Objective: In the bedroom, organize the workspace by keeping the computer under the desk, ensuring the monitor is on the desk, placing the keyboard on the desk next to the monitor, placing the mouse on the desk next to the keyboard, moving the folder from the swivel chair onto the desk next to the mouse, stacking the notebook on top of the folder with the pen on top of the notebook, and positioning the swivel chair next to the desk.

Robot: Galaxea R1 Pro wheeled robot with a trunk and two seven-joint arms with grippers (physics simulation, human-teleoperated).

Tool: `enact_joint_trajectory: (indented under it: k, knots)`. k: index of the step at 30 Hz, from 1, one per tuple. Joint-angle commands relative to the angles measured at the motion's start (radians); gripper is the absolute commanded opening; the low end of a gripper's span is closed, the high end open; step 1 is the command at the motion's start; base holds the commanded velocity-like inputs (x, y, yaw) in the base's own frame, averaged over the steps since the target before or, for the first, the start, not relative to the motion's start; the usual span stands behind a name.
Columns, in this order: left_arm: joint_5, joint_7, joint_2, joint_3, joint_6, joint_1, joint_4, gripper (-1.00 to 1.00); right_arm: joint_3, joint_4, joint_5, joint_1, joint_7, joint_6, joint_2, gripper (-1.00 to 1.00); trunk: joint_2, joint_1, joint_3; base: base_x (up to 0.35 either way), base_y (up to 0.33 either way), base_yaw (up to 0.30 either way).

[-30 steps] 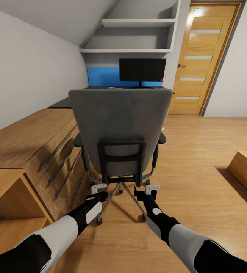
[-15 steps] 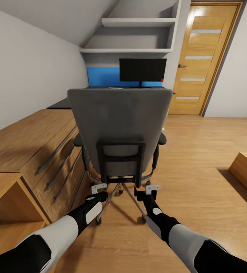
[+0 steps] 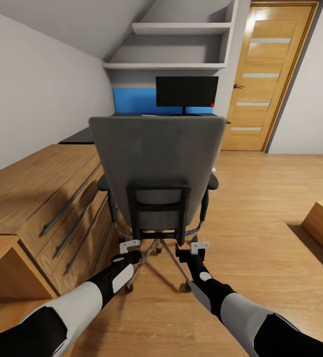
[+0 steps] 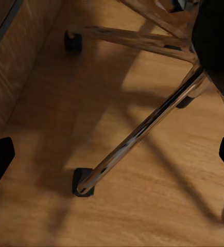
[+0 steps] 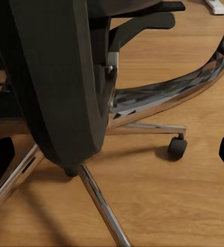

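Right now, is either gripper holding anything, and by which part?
Nothing is held. The left gripper and right gripper are both open, low behind the swivel chair, near its chrome base, with no finger closed on it.

The swivel chair [image 3: 156, 173] is standing near centre, its back facing the camera; the monitor [image 3: 187, 91] is sitting on the desk [image 3: 80, 136] behind it; a wooden chest [image 3: 42, 198] is lying left, a door [image 3: 265, 74] far right.

The swivel chair [image 3: 156, 173] is seen upright just ahead of the fingers [image 3: 130, 244], its tall grey back turned to them and its chrome base on the wood floor. Beyond it, far from the fingers, the black-fronted monitor [image 3: 187, 91] is stood on the dark worktop [image 3: 80, 136].
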Motion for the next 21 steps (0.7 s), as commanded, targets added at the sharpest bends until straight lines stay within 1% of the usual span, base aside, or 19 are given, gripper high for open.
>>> enact_joint_trajectory:
  k: [1, 6, 9, 21]
  knots:
    - [0.005, 0.008, 0.001, -0.008, 0.003, -0.001, -0.002, 1.00, 0.009, 0.000, -0.005, -0.001, -0.007, -0.002, 0.000, 1.00, 0.000, 0.000, -0.001, 0.017, 0.000, -0.055]
    - [0.005, 0.008, 0.002, -0.008, 0.003, -0.001, -0.002, 1.00, 0.009, 0.000, -0.005, -0.001, -0.007, -0.002, 0.000, 1.00, 0.000, 0.000, 0.001, 0.007, 0.000, -0.113]
    - [0.005, 0.008, 0.002, -0.008, 0.003, -0.001, -0.002, 1.00, 0.009, 0.000, -0.005, -0.001, -0.007, -0.002, 0.000, 1.00, 0.000, 0.000, 0.002, 0.108, 0.011, -0.142]
    - [0.004, 0.008, 0.002, -0.008, 0.003, -0.001, -0.002, 1.00, 0.009, 0.001, -0.005, -0.001, -0.007, -0.002, 0.000, 1.00, 0.000, 0.000, 0.007, 0.288, 0.036, -0.149]
